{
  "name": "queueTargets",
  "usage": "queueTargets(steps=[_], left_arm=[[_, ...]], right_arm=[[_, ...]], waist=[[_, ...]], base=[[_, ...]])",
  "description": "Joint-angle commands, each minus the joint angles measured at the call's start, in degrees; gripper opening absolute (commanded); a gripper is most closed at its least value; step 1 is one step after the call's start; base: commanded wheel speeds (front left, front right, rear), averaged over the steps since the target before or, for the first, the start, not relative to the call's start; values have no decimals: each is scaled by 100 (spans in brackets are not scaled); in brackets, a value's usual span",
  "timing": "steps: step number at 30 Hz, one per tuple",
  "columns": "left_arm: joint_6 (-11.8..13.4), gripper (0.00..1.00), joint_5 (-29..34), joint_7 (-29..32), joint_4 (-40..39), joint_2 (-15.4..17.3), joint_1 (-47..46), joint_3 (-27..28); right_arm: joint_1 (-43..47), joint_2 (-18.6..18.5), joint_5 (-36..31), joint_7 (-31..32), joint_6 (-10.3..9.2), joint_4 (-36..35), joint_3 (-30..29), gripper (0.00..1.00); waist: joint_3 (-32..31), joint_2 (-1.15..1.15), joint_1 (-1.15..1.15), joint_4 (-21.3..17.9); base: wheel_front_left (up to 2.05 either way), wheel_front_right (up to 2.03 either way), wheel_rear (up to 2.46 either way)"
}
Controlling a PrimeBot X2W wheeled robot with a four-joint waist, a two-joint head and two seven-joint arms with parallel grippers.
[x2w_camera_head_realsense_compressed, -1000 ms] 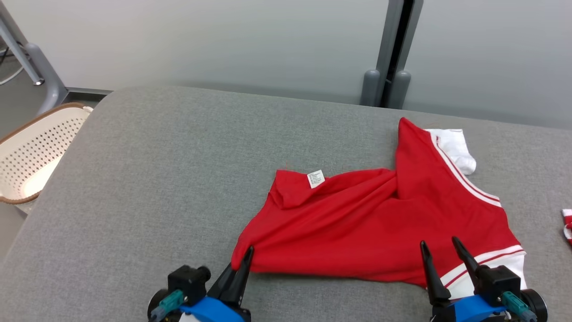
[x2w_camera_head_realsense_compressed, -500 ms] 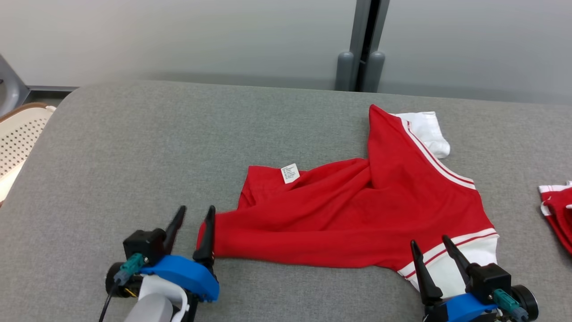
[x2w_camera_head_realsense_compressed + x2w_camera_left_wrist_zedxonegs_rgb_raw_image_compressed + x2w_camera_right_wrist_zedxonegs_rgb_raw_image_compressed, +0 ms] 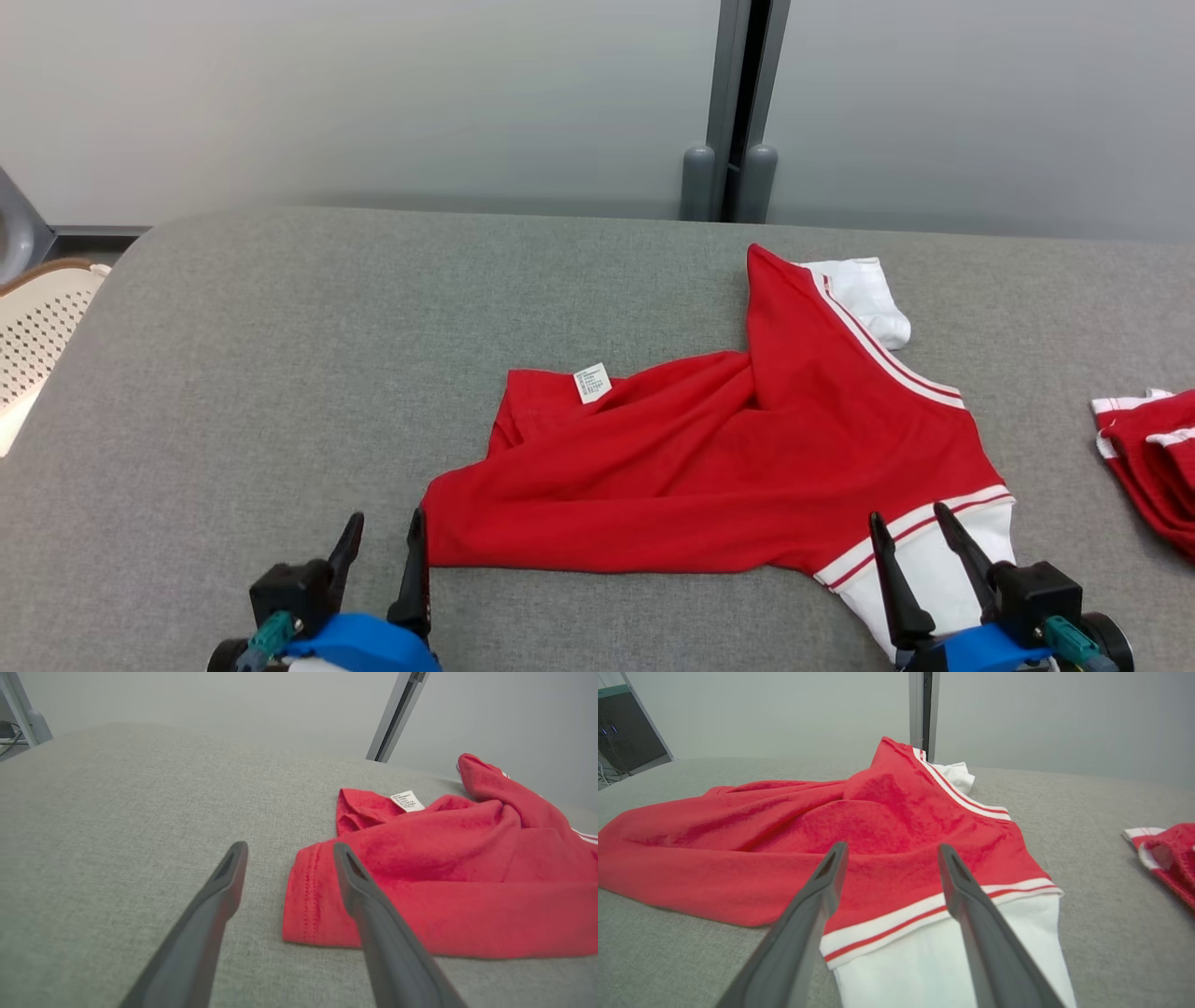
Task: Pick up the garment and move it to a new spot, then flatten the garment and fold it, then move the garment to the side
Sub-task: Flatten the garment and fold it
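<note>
Nearest me, at the front edge of the table (image 3: 233, 373), both claws sit low. The left gripper (image 3: 385, 521) is spread and holds nothing. Its inner finger (image 3: 369, 914) stands just beside the red hem (image 3: 303, 896), with bare grey cloth between the two fingers. My guess is that it is lined up to take that corner for a flattening pull. The right gripper (image 3: 906, 515) is also spread and empty. It is poised over the white sleeve (image 3: 920, 588) and its striped band (image 3: 924, 910), probably for the matching hold on that side.

The garment (image 3: 709, 467) lies mid-table, right of centre, not yet flat. It is a soft, matte red knit, slightly fuzzy, with a stitched hem. White ribbing with thin red stripes joins body to sleeves. Long folds run diagonally to a raised peak at the back, where the far sleeve (image 3: 864, 291) pokes out. A small white label (image 3: 592, 383) shows on the turned-over left edge.

The table wears a coarse grey weave and has rounded corners. At its right edge lies another red-and-white piece (image 3: 1148, 448). Off to the far left stands a perforated basket (image 3: 37, 327). Behind is a pale wall with a grey post (image 3: 733, 112).
</note>
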Motion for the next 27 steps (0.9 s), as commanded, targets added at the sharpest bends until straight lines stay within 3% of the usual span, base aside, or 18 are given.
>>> queueTargets(steps=[1,8,15,21,27], left_arm=[[-33,100,84,0,-86,-38,196,94],[-113,100,252,0,-350,-169,893,272],[-148,100,315,0,-384,-206,832,327],[-195,100,183,0,-61,-200,261,139],[-195,100,-598,307,591,184,-881,-666]], right_arm=[[108,-9,65,-1,0,14,-39,100],[378,-8,139,-1,0,81,-106,100],[408,-8,116,-1,0,101,-69,100],[267,-9,98,-1,0,77,6,100],[131,-8,44,-1,0,112,98,100]], waist=[[-94,0,0,-25],[-302,0,0,-37],[-282,0,0,-6],[-115,0,0,-19],[121,0,0,-72]], base=[[0,0,0],[0,0,0],[0,0,0],[0,0,0],[0,0,0]])
